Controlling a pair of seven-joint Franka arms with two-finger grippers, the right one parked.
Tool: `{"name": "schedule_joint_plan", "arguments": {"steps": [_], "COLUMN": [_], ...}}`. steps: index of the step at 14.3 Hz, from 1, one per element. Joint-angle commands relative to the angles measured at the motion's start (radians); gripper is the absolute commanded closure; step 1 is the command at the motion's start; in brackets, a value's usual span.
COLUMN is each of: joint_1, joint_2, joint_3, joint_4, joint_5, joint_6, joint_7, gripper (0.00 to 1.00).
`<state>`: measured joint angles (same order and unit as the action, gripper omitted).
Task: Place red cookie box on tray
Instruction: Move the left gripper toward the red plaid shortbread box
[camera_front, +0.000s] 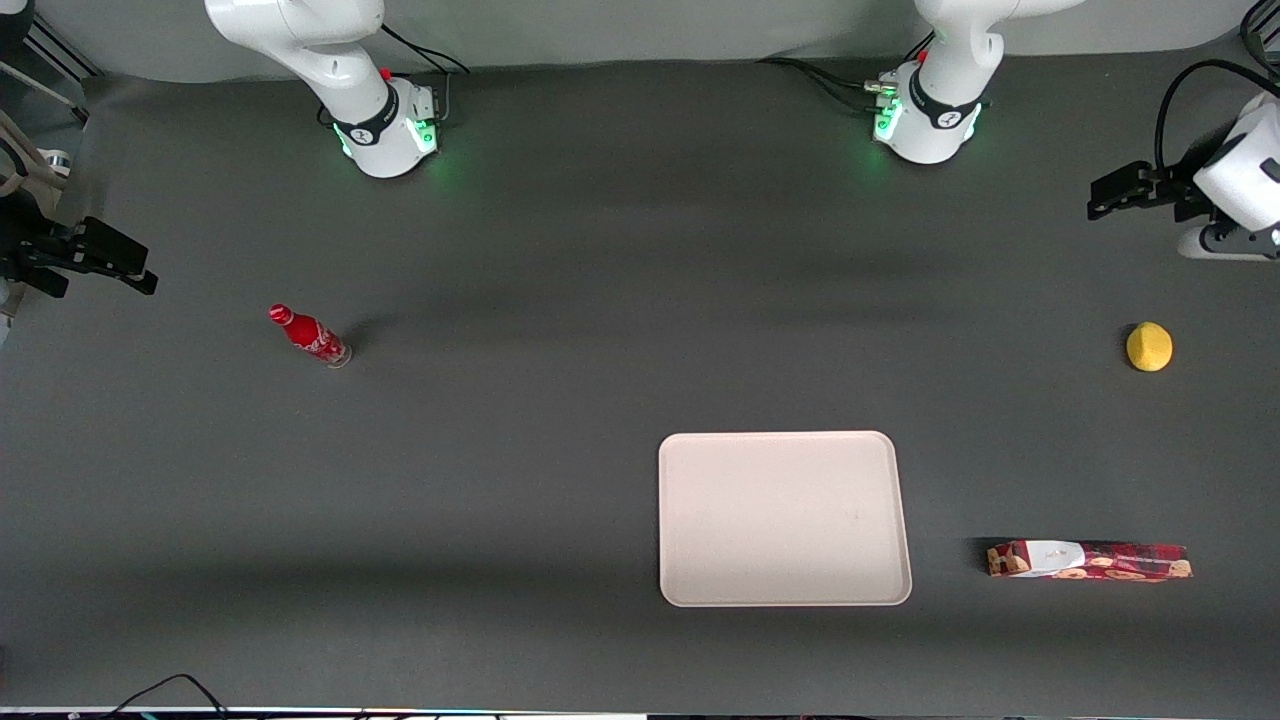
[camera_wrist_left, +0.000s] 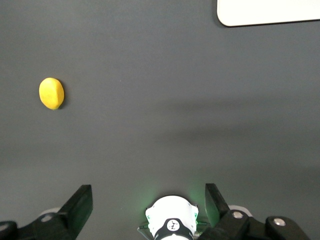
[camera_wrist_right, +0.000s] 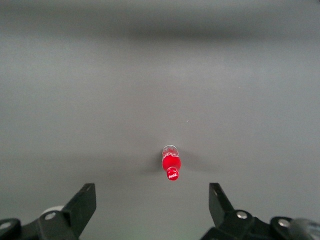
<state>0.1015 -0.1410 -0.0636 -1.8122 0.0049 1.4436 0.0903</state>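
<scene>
The red cookie box (camera_front: 1088, 560) lies flat on the dark table, its long side facing the front camera, beside the tray (camera_front: 785, 518) toward the working arm's end. The cream-white tray holds nothing; one corner of it (camera_wrist_left: 270, 12) shows in the left wrist view. The left arm's gripper (camera_front: 1105, 197) hangs open and empty at the working arm's end of the table, farther from the front camera than the box and well apart from it. Its fingers (camera_wrist_left: 82, 202) stand wide over bare table, gripper (camera_wrist_left: 147, 202). The box is out of the left wrist view.
A yellow lemon (camera_front: 1149, 347) (camera_wrist_left: 51, 93) lies between the gripper and the box. A small red bottle (camera_front: 310, 337) (camera_wrist_right: 171, 162) stands toward the parked arm's end. The working arm's white base (camera_front: 930, 115) (camera_wrist_left: 172, 220) sits farthest from the front camera.
</scene>
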Motion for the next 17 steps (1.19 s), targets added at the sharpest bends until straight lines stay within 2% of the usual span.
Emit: {"name": "schedule_joint_plan", "arguments": {"steps": [1,10,14,17], "joint_1": [-0.008,0.000,0.001,0.003], "joint_2": [0.055,0.070,0.242,0.386], "joint_3": [-0.001,0.013,0.070,0.105], "joint_4": [0.059,0.111,0.339,0.474], "joint_5": [0.032,0.032,0.032,0.047], "joint_6": [-0.014,-0.040,-0.072,-0.054], "joint_7": [0.016,-0.004,-0.108,-0.381], "gripper": [0.00,0.00,0.00,0.00]}}
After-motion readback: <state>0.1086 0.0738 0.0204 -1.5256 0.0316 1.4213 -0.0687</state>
